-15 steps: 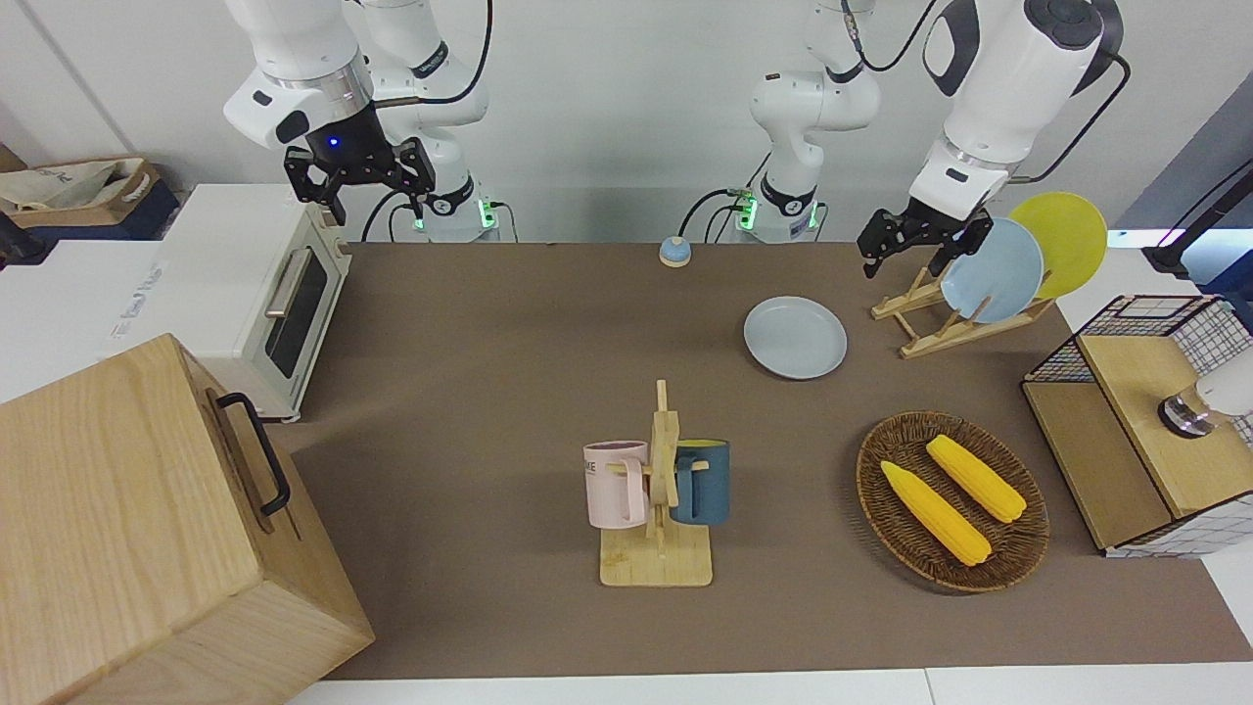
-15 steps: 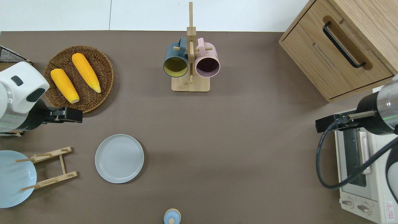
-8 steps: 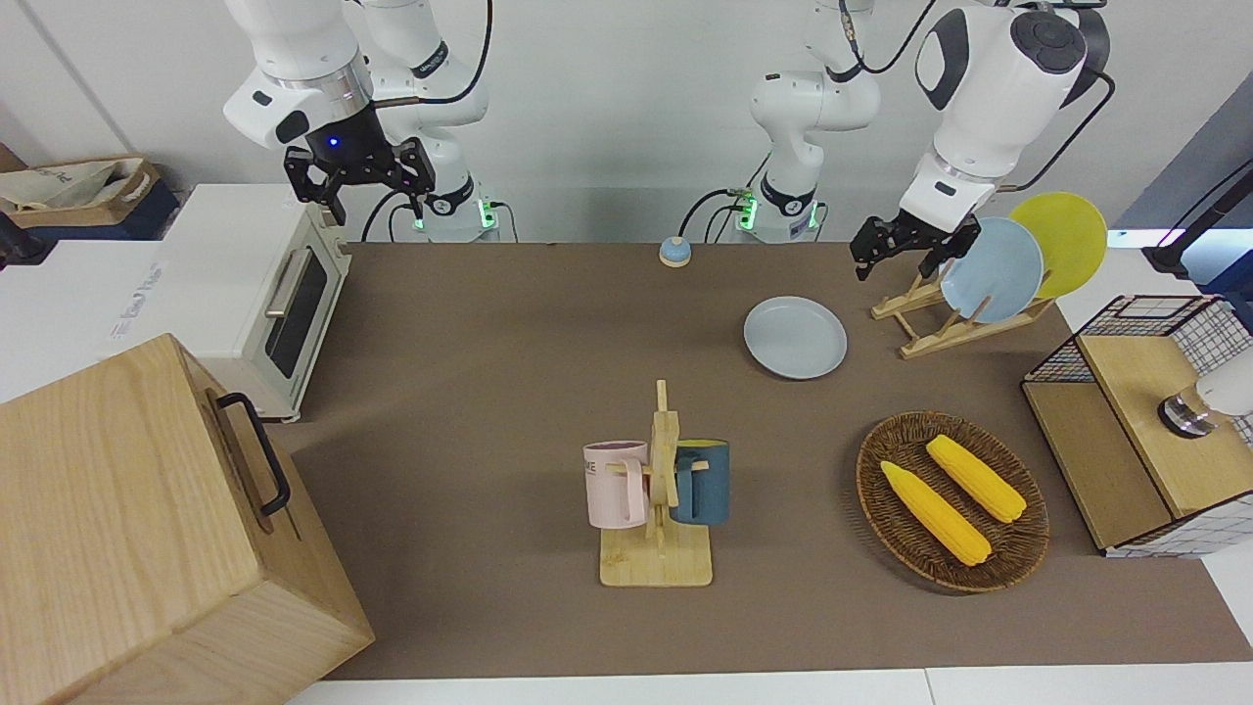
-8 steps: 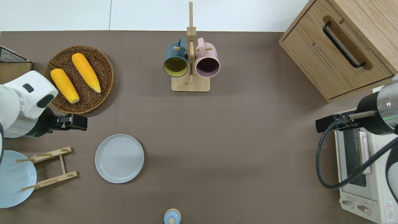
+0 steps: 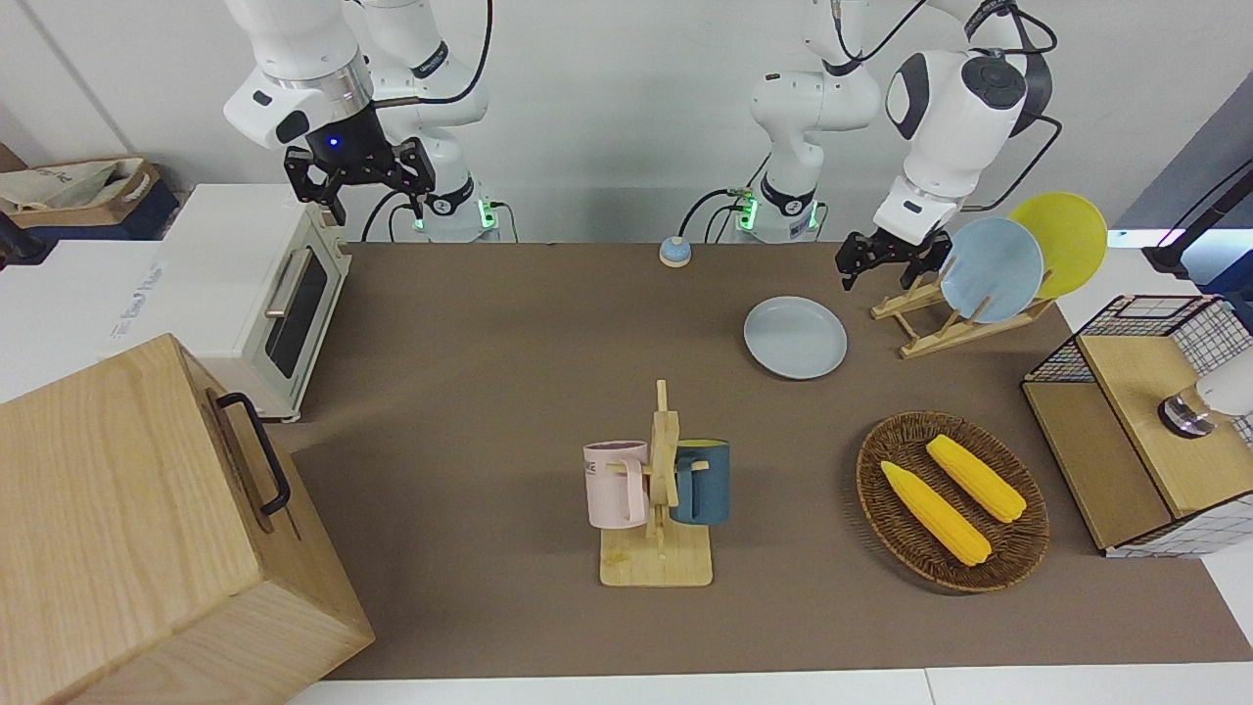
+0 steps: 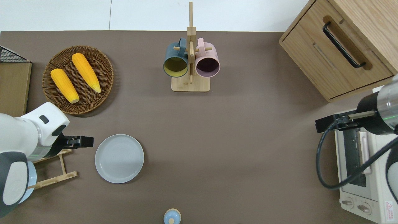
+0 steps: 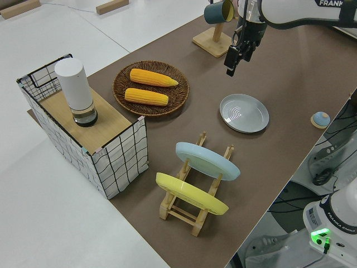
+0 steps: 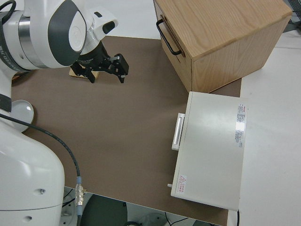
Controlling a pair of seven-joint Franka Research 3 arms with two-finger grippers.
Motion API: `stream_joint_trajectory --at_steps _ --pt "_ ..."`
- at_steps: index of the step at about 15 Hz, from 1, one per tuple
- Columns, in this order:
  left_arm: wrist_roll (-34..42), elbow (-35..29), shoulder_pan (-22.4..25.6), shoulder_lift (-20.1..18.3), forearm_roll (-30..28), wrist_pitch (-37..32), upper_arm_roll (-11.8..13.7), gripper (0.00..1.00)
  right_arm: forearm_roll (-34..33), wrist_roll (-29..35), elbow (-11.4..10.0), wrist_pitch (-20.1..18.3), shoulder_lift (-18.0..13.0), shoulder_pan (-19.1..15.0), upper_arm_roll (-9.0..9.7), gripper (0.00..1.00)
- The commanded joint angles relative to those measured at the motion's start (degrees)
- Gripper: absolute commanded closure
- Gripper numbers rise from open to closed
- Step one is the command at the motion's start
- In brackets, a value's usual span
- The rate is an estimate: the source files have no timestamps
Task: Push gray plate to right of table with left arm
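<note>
One gray plate (image 6: 119, 158) flat; left pincer (image 6: 83, 141) airborne beside its rim.

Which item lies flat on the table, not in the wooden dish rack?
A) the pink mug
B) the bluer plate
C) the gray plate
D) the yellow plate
C: the gray plate lies flat on the table, while the bluer plate and the yellow plate lean in the dish rack and the pink mug hangs on the mug stand.

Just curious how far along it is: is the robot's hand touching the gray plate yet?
No, the left hand hangs beside the gray plate, with bare table showing between them.
</note>
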Motion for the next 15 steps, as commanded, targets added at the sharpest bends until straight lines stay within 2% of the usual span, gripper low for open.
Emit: stream_joint_trajectory --at_steps 1,7,10,15 --pt "1.3 -10.3 0.6 -4.9 1.5 7.5 0.2 0.01 0.5 -0.1 0.0 -0.7 -0.4 -0.6 0.23 0.017" --pt "3.9 -18.8 0.7 -5.8 1.0 14.9 0.8 0.02 0.5 -0.1 0.1 -0.7 -0.4 -0.6 0.32 0.017" --pt "4.4 -24.8 0.8 -5.6 1.0 22.4 1.5 0.02 0.5 -0.1 0.0 -0.7 -0.4 -0.6 0.23 0.017" --pt "4.5 -27.4 1.5 -3.2 1.0 28.1 1.9 0.01 0.5 -0.1 0.1 -0.7 -0.4 -0.6 0.32 0.017"
